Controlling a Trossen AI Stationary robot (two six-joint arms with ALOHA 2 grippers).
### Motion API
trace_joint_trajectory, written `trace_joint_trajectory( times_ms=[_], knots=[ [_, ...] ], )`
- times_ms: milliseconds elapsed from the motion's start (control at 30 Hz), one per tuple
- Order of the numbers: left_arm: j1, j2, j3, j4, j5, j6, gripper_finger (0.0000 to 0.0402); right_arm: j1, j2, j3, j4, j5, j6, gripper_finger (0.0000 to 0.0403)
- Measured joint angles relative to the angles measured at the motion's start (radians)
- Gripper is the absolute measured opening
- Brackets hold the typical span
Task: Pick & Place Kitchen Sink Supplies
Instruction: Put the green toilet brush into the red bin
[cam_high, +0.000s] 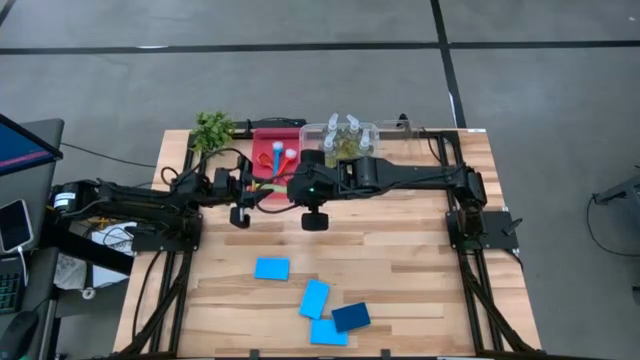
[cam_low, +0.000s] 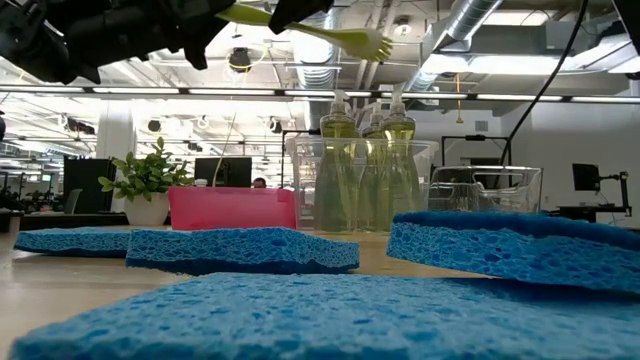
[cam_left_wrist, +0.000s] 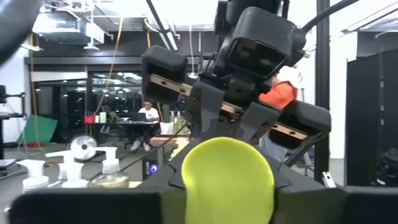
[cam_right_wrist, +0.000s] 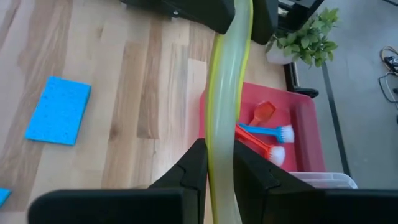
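Both grippers meet above the table's far middle with the yellow brush (cam_high: 266, 186) level between them. My left gripper (cam_left_wrist: 227, 190) and my right gripper (cam_right_wrist: 221, 171) are each shut on it. In the low view the brush (cam_low: 300, 30) is high above the table, its bristles (cam_low: 372, 43) pointing right. Red and blue brushes (cam_right_wrist: 264, 134) lie in the red tray (cam_high: 268, 137). The bottles (cam_high: 345, 135) stand in a clear bin. Three light blue sponges (cam_high: 271, 268) (cam_high: 314, 298) (cam_high: 328, 332) and a darker one (cam_high: 351, 316) lie flat near the table's near edge. My left gripper pinches the yellow brush's rounded handle end (cam_left_wrist: 227, 168) between its two fingers, coming level from the table's left, along the handle. The brush is lifted clear. My right gripper pinches the handle (cam_right_wrist: 222, 146) farther along, toward the bristles, one finger (cam_right_wrist: 194, 168) on each side. It points down from above, across the handle.
A small green plant (cam_high: 212, 130) stands at the far left corner beside the red tray. A second clear bin (cam_high: 400, 130) stands to the right of the bottle bin. Bare wood lies between the arms and the sponges.
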Motion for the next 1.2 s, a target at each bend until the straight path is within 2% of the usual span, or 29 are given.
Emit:
trace_joint_trajectory(
  times_ms=[233,467,667,933,1200],
  knots=[
    [-0.001,0.0,0.0,0.0,-0.008,-0.015,0.0076,0.007,0.0,0.0,0.001,-0.038,-0.004,0.0071],
    [0.0,0.0,0.0,0.0,-0.014,-0.015,0.0095,0.008,0.001,0.0,0.001,-0.048,-0.004,0.0111],
    [0.001,0.0,0.0,-0.001,-0.018,-0.015,0.0082,0.009,0.001,0.0,0.0,-0.05,0.007,0.0161],
    [0.001,0.001,0.0,-0.006,-0.024,-0.02,0.0087,0.01,0.001,0.0,0.0,-0.048,0.011,0.0234],
    [0.002,0.001,0.0,-0.007,-0.026,-0.059,0.0089,0.019,0.001,0.0,0.0,0.005,0.026,0.0248]
  ],
)
